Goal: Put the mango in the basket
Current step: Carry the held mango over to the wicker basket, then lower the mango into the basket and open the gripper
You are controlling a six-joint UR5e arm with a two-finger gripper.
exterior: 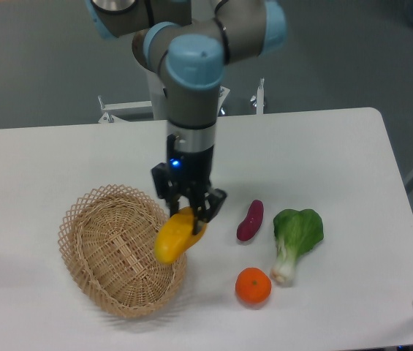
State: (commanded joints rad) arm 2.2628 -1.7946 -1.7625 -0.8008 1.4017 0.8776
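Note:
The mango [176, 235] is a smooth yellow-orange oblong fruit. My gripper [187, 216] is shut on its upper end and holds it tilted in the air. It hangs over the right rim of the basket [89, 219], an oval tan wicker basket with a lattice rim at the left of the white table. The inside of the basket holds nothing.
A small purple sweet potato [250, 220] lies to the right of the gripper. A green bok choy [295, 238] lies further right. A round orange [254, 285] sits near the front edge. The arm's base [169, 80] stands behind the table.

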